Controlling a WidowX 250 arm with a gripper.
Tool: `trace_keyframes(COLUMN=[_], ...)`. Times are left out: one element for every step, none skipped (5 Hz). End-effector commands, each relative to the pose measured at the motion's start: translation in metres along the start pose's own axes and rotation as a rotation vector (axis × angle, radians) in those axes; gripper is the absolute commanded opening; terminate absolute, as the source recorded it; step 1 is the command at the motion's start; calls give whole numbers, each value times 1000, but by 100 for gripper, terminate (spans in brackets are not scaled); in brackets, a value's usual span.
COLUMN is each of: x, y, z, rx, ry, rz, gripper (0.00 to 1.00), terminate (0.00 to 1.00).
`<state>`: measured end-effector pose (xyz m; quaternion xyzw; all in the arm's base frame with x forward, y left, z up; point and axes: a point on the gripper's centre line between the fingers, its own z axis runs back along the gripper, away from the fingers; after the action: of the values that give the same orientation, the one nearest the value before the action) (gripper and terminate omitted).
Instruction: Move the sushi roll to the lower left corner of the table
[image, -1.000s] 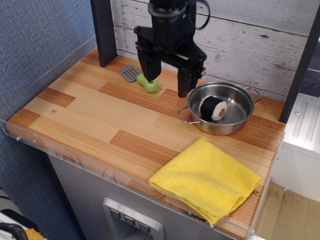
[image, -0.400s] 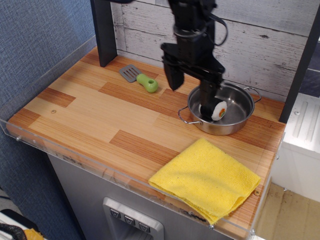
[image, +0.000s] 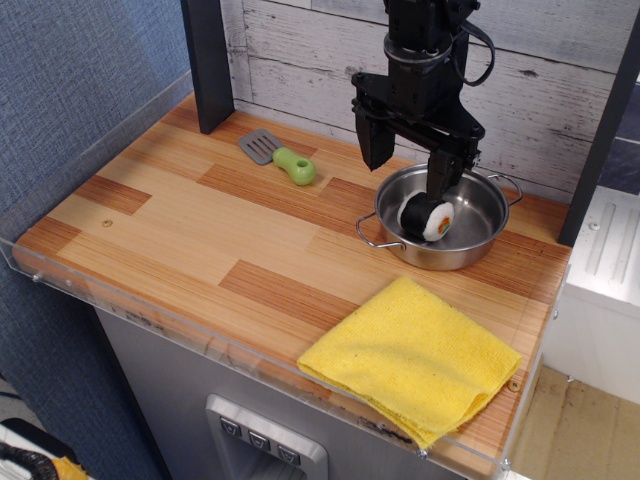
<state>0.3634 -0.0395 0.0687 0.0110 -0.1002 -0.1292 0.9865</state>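
Observation:
The sushi roll (image: 428, 217), black-wrapped with a white end face and orange-green centre, lies on its side inside the steel pot (image: 480, 238) at the right of the striped wood table (image: 180, 230). My black gripper (image: 405, 170) hangs open just above the pot's back left rim, one finger left of the pot, the other reaching down right behind the roll. Nothing is held between the fingers. The table's lower left corner (image: 35, 250) is bare wood.
A green-handled spatula (image: 280, 156) lies at the back centre. A yellow cloth (image: 415, 358) covers the front right corner. A dark post (image: 207, 60) stands at the back left, another at the far right. A clear acrylic rim edges the table.
The gripper has travelled right from above the spatula to over the pot, still open. The roll, pot and cloth have not moved.

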Motion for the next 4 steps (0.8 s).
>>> trace_keyframes(x=[10, 10, 10, 9], y=[-8, -15, -19, -26], z=[9, 3, -3, -13], rx=[16, 10, 4, 2], ry=[-36, -29, -20, -9], rz=[-14, -22, -29, -37], gripper=[100, 100, 100, 100], terminate=[0, 0, 0, 0])
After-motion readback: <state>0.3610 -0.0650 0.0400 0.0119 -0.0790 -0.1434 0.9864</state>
